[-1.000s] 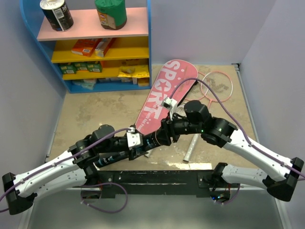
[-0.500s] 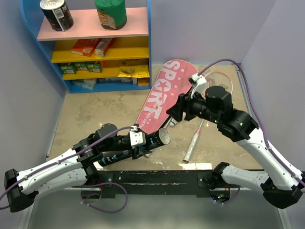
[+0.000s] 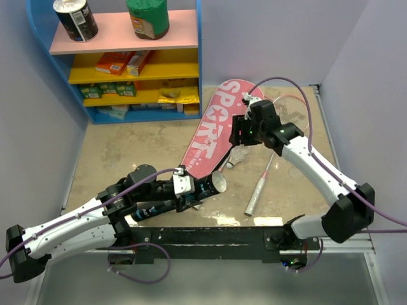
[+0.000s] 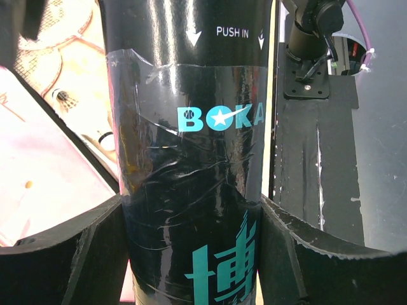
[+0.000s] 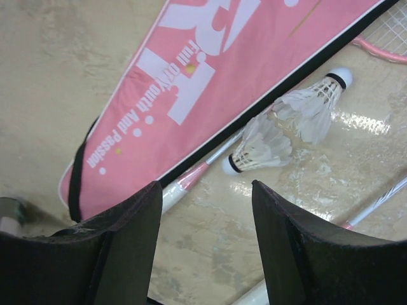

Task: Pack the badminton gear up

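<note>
1. Badminton gear is held by the left arm only: the black tube [image 4: 191, 127] with teal lettering is clamped between the fingers of the left gripper [image 4: 192, 203], which press on its two sides.
2. Only a short part of the tube's length runs out past those fingertips, and its far end points towards the narrow end of the pink cover [image 5: 210, 70].
3. The right gripper [image 5: 205, 190] hangs over the table [image 3: 140, 152], its jaws standing apart with nothing between them.
4. Just ahead of its fingertips, two white shuttlecocks [image 5: 264, 146] lie on the table, touching one another.
5. The cover lies ahead of that gripper and to the left in its wrist view, and its black edge runs aslant just beside the shuttlecocks.
6. A racket handle [image 5: 191, 180], white and pink, lies along that black edge, right in front of the gap between the fingers.
7. A second racket's shaft [image 5: 375, 200] crosses the table out beyond the finger on the right of that view.
</note>
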### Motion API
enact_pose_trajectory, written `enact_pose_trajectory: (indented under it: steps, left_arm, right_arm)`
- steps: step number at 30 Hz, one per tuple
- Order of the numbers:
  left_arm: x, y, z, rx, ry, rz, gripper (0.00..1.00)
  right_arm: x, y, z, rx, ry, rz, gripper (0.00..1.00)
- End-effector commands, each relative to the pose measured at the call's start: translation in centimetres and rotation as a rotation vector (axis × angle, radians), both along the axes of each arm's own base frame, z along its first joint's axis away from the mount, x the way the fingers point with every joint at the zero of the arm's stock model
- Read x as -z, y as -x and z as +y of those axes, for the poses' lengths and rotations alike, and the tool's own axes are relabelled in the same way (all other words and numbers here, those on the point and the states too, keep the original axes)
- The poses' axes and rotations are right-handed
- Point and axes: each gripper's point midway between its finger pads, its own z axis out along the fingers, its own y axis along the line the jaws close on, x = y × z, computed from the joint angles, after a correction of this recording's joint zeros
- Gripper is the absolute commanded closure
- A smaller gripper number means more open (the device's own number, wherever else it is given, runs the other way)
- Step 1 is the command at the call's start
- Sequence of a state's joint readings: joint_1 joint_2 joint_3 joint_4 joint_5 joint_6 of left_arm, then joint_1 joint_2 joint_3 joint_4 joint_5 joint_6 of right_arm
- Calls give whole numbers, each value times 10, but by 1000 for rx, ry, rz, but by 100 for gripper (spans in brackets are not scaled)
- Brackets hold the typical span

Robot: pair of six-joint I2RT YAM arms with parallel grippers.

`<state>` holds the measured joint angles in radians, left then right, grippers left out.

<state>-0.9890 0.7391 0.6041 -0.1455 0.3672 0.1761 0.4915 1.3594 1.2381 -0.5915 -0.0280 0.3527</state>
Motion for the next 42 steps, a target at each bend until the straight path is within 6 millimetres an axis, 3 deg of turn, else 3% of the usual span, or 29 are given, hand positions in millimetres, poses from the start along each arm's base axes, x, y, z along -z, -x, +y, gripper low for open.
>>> enact_pose_trajectory:
  steps: [1,4,11,21,28,37,42]
  left_arm:
    - [-26,3,-5,26,79,-35,100]
    - [-28,3,-4,25,84,-38,100]
    - [-30,6,-5,38,94,-38,100]
    - [-31,7,-4,39,97,-40,100]
    - [-31,7,-4,41,97,-39,100]
    - [-32,8,-5,47,99,-34,100]
    - [-33,8,-5,47,102,-32,100]
  right_arm:
    - [18,-23,0,-44,20,-12,38]
    - [46,-31,-7,-22,72,34,38]
    - [86,-46,-7,-17,110,94,39]
    - [122,-50,-2,-70,149,165,41]
    - [132,-42,2,-126,146,202,43]
    - [136,-18,13,-216,83,266,62]
    - [137,-11,15,-223,63,288,81]
